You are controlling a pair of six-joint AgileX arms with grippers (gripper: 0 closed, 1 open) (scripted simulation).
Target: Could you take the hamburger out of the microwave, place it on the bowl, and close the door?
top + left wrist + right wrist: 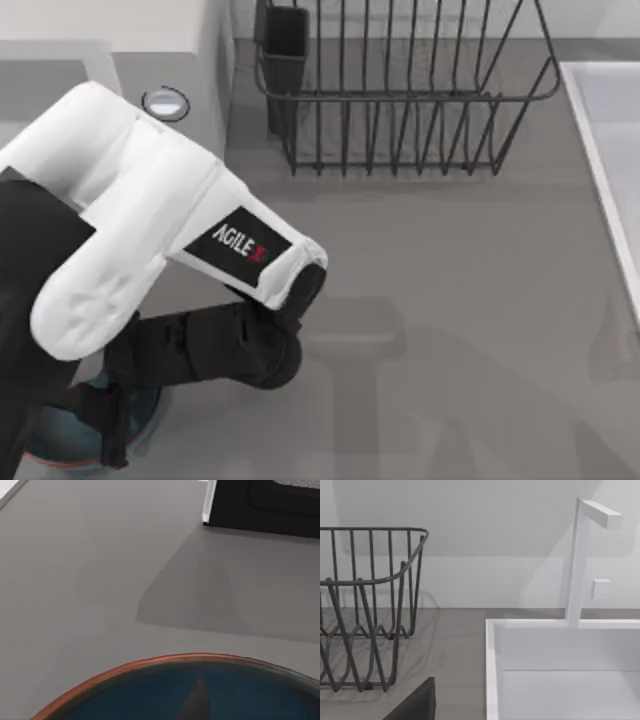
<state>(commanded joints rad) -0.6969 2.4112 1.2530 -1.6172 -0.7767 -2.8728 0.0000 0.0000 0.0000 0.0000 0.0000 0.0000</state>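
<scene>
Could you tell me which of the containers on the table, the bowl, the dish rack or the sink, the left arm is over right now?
The blue bowl with the reddish-brown rim, at the table's near left corner; the left arm reaches over it. The dark wire dish rack and white sink sit farther right.

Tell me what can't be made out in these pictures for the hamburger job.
- Bowl: top view, mostly covered by the left arm; left wrist view cuts it off at the edge, showing rim and part of the blue inside.
- Hamburger: whether it lies in the bowl can't be told.
- Microwave: top view, arm and picture edge hide its front, so the door's state is unknown.
- Left claw: partly hidden under the arm.
</scene>
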